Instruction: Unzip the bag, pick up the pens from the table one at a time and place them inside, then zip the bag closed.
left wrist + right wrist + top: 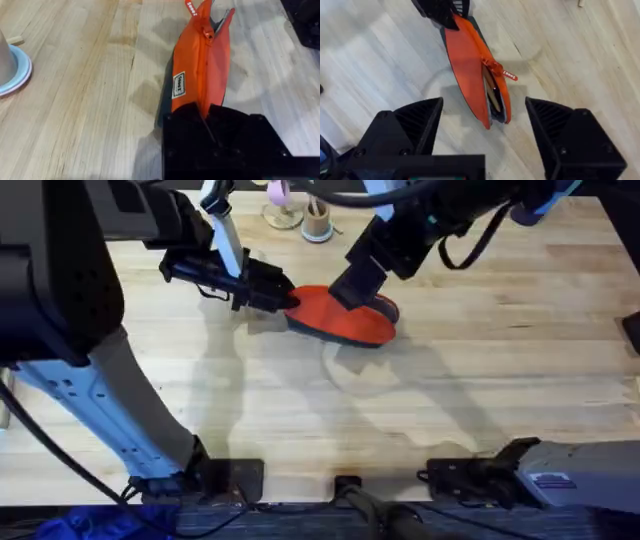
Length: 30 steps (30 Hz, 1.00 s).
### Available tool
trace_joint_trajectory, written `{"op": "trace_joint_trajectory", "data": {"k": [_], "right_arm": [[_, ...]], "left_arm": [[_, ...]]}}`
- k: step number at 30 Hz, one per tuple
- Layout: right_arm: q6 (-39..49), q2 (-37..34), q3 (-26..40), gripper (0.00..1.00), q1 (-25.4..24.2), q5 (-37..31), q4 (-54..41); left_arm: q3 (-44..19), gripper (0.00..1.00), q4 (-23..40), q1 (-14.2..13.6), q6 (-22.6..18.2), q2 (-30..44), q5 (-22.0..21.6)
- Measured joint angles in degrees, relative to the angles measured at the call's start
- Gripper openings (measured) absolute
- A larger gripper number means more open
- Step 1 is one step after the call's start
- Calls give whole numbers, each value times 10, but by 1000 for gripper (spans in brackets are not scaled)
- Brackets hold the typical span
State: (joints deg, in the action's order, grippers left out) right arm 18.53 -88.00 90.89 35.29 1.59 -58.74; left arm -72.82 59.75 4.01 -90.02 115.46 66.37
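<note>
The orange bag with its dark base lies on the table behind the middle. My left gripper is shut on the bag's left end; the left wrist view shows the fingers clamped over that end of the bag. The zipper pull sits partway along, and the stretch beyond it gapes open toward the right end. My right gripper hangs open just above that open end, touching nothing. The pens show inside the bag's open mouth.
A small round cup of pale sticks and a pink item on a round stand stand at the table's far edge behind the bag. A pale blue saucer under that cup sits behind and slightly right of the left gripper's fingers.
</note>
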Motion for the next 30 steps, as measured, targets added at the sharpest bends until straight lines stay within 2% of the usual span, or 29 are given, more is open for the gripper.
{"op": "trace_joint_trajectory", "data": {"k": [9, 30], "right_arm": [[2, -42, 0, 997, -24, 15, 2], [26, -118, 0, 996, -34, 24, 44]], "left_arm": [[0, 43, -1, 0, 0, 0, 0], [0, 42, -2, 0, 0, 0, 0]]}}
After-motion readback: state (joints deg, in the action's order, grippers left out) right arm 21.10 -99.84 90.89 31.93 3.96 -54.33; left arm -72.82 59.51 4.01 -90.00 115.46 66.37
